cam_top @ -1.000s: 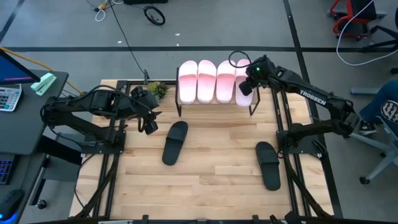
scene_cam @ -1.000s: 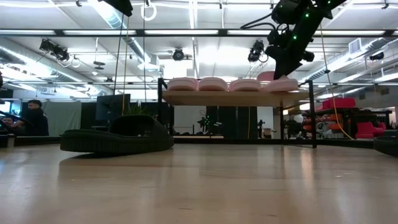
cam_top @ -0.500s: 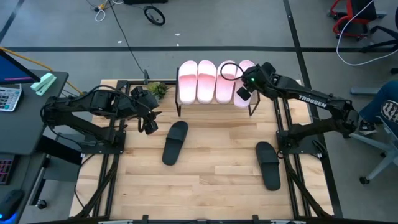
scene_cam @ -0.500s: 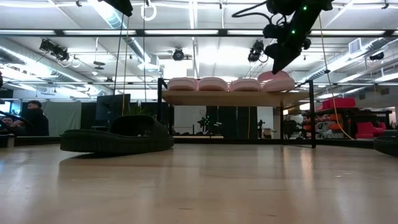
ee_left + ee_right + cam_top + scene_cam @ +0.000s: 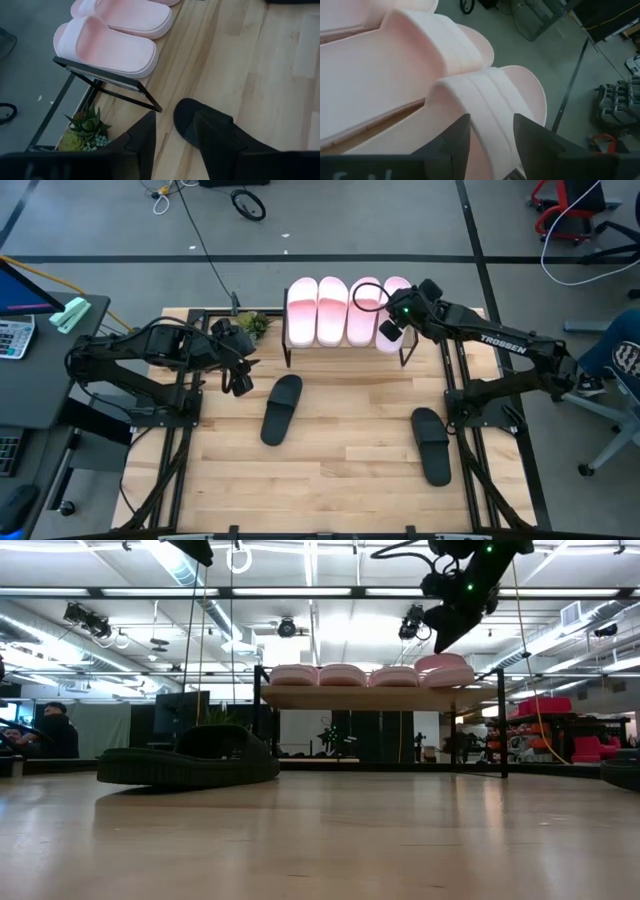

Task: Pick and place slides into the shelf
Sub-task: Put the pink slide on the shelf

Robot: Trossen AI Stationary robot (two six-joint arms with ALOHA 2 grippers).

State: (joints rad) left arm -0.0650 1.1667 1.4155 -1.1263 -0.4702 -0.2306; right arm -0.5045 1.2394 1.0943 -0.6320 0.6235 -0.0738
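Four pale pink slides lie side by side on the shelf (image 5: 360,697) at the table's far edge. The rightmost pink slide (image 5: 397,302) sits under my right gripper (image 5: 392,330), which hovers open just above it (image 5: 445,668). In the right wrist view its fingers stand on either side of that slide's strap (image 5: 487,107). One black slide (image 5: 281,408) lies sole-down on the table next to my open left gripper (image 5: 240,380). The other black slide (image 5: 432,445) lies near the table's right side.
A small potted succulent (image 5: 255,323) stands at the shelf's left end, close to my left gripper. The shelf's black frame legs (image 5: 120,90) reach the tabletop. Bare wood lies between the two black slides. People sit in the room beyond the table.
My right gripper carried the fourth pink slide, tilted, over the shelf's right end and laid it down beside the other three. It has since moved slightly toward the near edge and risen a little. The left arm kept still.
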